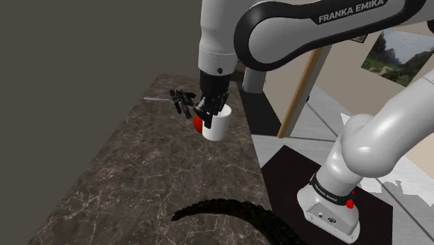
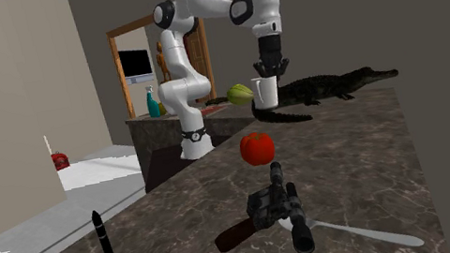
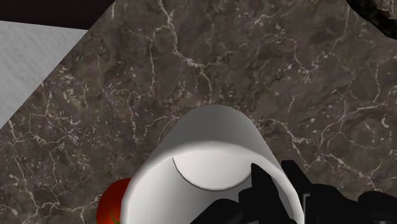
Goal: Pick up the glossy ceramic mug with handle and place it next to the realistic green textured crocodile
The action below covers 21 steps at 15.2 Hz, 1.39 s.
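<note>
The crocodile (image 1: 229,212) is cut off by the shoulder view's bottom edge, leaving a curved dark tail in frame. The gripper (image 1: 209,106) covers the rim of the white mug (image 1: 217,125), whose handle cannot be made out. The mug hides most of a red fruit (image 1: 198,123). In the second exterior view it covers part of a green object (image 2: 237,94), its kind unclear.

Tilted white mug (image 1: 218,126) clasped by gripper (image 1: 209,111) over marble counter (image 1: 125,163); crocodile tail (image 1: 236,212) at lower edge.
</note>
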### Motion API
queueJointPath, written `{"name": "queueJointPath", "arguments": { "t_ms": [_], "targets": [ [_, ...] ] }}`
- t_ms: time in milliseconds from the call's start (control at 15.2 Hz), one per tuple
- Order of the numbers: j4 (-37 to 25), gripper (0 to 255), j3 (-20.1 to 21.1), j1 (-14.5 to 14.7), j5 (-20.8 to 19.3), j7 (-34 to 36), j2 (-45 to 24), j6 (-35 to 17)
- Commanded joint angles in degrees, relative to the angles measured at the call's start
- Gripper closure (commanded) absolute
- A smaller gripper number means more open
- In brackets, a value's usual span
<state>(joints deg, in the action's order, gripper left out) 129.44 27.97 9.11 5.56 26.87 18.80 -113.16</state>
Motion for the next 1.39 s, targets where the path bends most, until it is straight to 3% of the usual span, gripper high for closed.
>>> {"name": "queueJointPath", "arguments": {
  "t_ms": [0, 1320],
  "targets": [
    [1.1, 255, 0.3, 0.0, -0.1, 0.3, -0.6, -1.7],
    [10.6, 255, 3.1, -0.8, -3.2, 3.7, -8.3, -18.2]
  ]
}}
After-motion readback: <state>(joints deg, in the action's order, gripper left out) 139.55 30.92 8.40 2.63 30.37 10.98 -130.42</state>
